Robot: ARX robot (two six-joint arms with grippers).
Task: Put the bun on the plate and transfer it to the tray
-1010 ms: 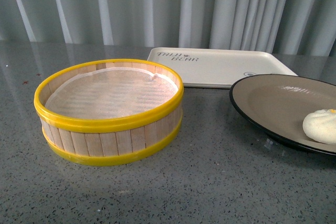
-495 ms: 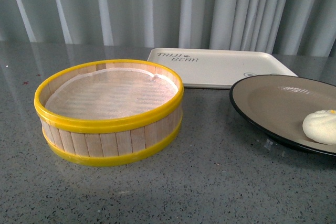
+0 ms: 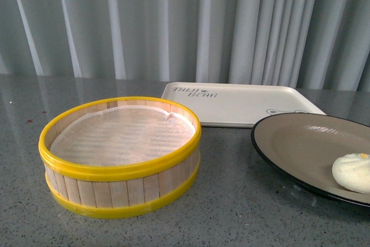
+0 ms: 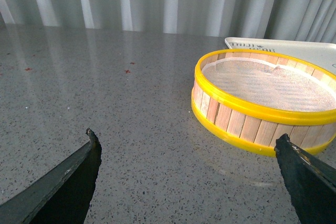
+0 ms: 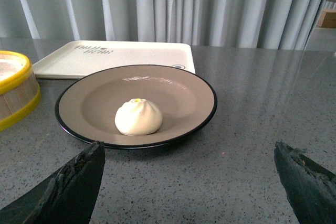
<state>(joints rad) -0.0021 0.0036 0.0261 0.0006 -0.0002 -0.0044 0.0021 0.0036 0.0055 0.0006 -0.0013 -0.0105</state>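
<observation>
A small round white steamed bun (image 3: 352, 172) sits on the matte tan inside of a large round shallow plate with a thin black rim (image 3: 300, 143), toward the plate's near side and clear of the rim. The bun is soft-looking and dome-shaped, with pleats gathered up to a peak that carries a tiny orange-yellow dot; the right wrist view shows the folds most clearly (image 5: 138, 117). The plate stands on the right of a speckled grey stone-like table (image 3: 231, 201), and its right part is cut off by the edge of the front view.

Just beyond the plate, on the far side, lies a flat cream-white rectangular tray with rounded corners and a raised lip (image 3: 243, 99). It has printed lettering near its far left corner and a small drawing near its right end. The plate's far edge overlaps the tray's near lip in the picture; I cannot tell whether they touch.

On the left stands a round wooden-slat steamer basket with yellow rims (image 3: 115, 192), lined with a pale sheet. Grey pleated curtains (image 3: 173, 21) hang behind.

The left gripper (image 4: 188, 139) is spread wide over bare table near the basket, holding nothing. The right gripper (image 5: 189, 150) is also spread wide on the near side of the plate, empty.
</observation>
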